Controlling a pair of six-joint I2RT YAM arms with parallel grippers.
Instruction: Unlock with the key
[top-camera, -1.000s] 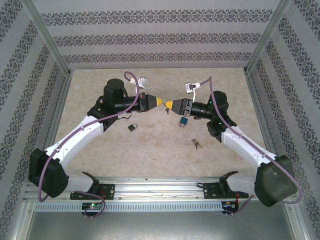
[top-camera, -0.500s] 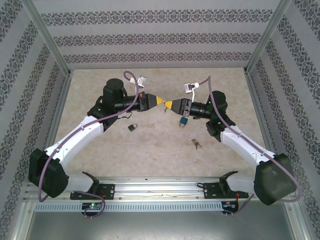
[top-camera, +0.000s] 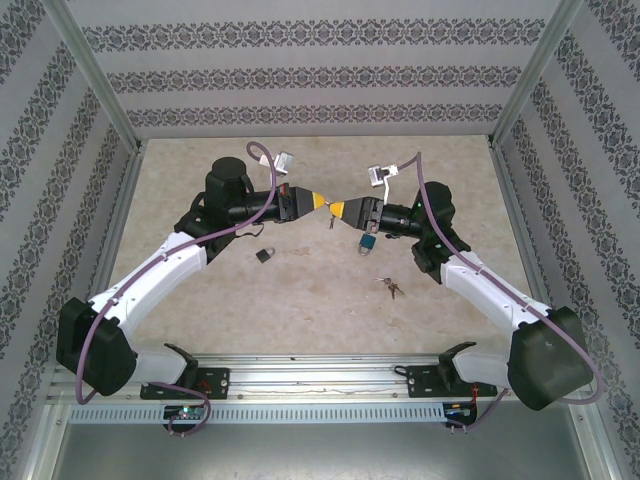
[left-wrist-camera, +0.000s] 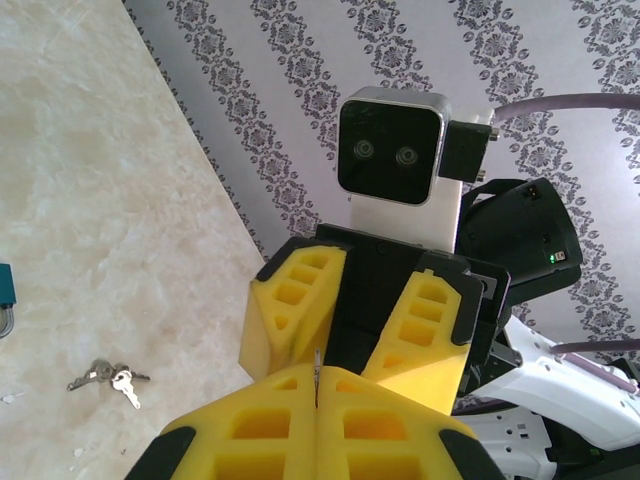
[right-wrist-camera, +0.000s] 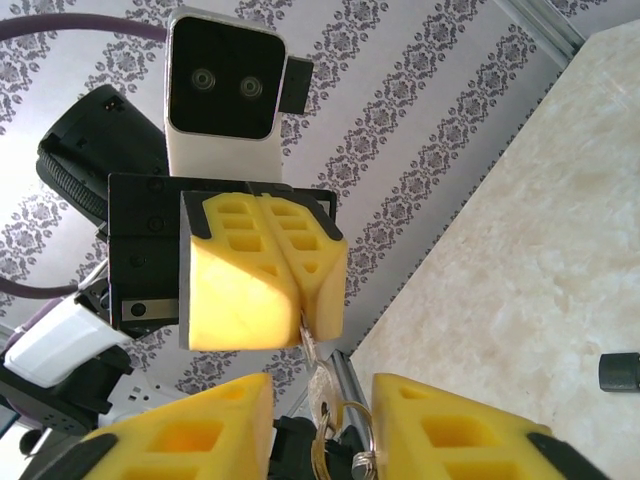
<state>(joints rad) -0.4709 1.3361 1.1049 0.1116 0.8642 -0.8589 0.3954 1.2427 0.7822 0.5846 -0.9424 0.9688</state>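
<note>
We see the left gripper (top-camera: 322, 205) clenched on a thin silver metal key (left-wrist-camera: 316, 372). The right gripper (right-wrist-camera: 322, 392) is released, jaws apart, with the key's silver ring (right-wrist-camera: 347, 428) between them.

Your key (left-wrist-camera: 316, 375) sits edge-on, raised off the table. Blue padlock (top-camera: 369, 243) lies just right of it; dark padlock (top-camera: 265, 256) and spare keys (top-camera: 390, 287) lie apart.

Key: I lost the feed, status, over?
Left gripper shut on key. Right gripper open, key ring between its fingers. Blue padlock below, key not in it. Spare keys lie aside.
</note>
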